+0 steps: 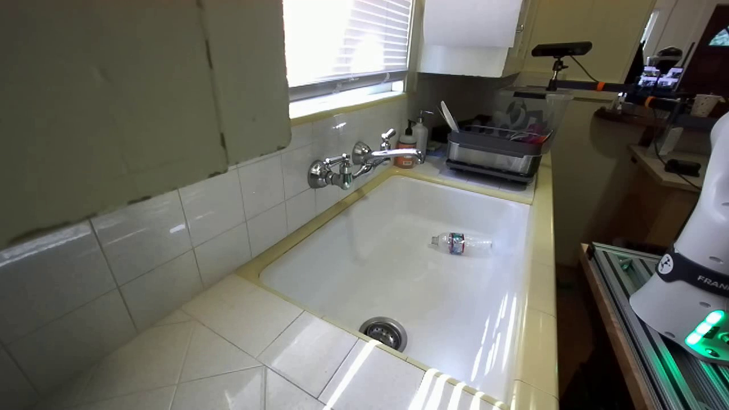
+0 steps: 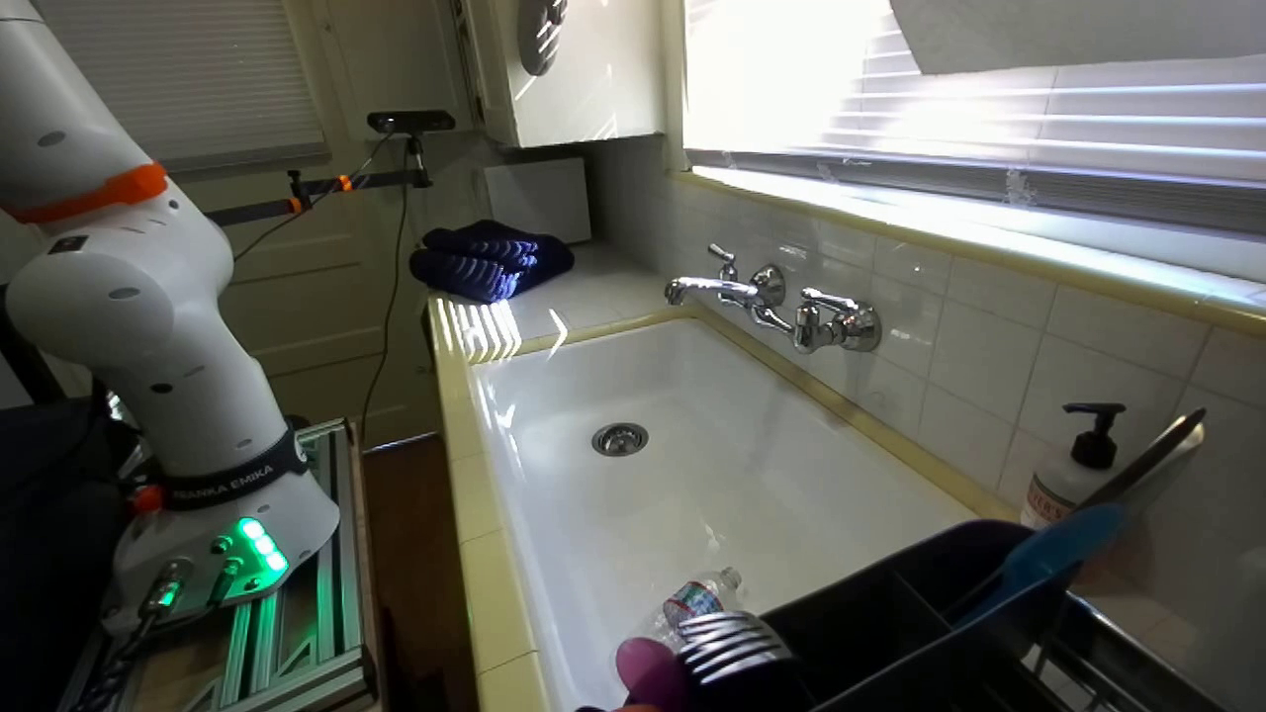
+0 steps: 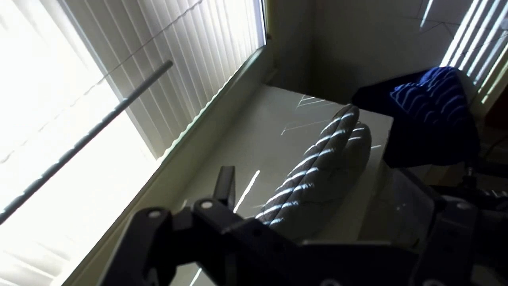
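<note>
Foremost, gripper (image 3: 316, 176): jaws spread wide; only the wrist view shows it.
Grey mitt-like thing (image 3: 332, 167): against the white cabinet (image 2: 584, 84), above the counter's (image 1: 544, 285) drain end; partly behind the gripper, cropped in an exterior view.
Arm band (image 2: 237, 478): FRANKA EMIKA, off the counter's front edge.
Plastic bottle (image 1: 460, 244): in the sink (image 1: 336, 279), toward that edge; label unreadable; a fork (image 2: 732, 643) overlaps it in an exterior view.
Pump bottle (image 2: 1058, 480): counter's back edge; "ER'S" legible.

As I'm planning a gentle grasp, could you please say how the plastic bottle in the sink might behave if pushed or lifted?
The bottle looks clear and empty, so probably light. Its round body, lying on its side, may roll. Its see-through walls might crumple.
</note>
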Available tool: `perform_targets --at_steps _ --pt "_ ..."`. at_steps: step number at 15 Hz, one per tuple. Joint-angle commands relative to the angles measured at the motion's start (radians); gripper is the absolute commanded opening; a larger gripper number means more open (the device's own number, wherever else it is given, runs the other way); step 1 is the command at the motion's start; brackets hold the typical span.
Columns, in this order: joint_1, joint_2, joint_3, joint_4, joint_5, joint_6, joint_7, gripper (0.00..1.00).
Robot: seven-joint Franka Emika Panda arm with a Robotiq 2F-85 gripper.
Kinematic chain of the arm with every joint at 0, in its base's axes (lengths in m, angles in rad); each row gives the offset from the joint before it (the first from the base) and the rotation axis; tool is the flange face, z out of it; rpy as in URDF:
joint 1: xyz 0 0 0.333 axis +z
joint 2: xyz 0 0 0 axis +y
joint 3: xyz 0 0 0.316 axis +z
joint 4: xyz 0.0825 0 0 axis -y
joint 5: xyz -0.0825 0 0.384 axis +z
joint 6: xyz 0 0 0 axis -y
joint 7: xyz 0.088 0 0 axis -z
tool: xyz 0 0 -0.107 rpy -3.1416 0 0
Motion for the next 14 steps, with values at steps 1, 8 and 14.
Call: perform_targets --at_steps 1,8,14 --pt "-0.025 -0.032 -0.019 -0.04 -0.019 -0.066 0.071 1.0" --pt "-0.044 -0.085 -0.042 -0.164 0.002 -0.078 0.137 1.0" --pt "-0.059 -0.158 -0.053 -0.325 0.009 -0.036 0.196 1.0"
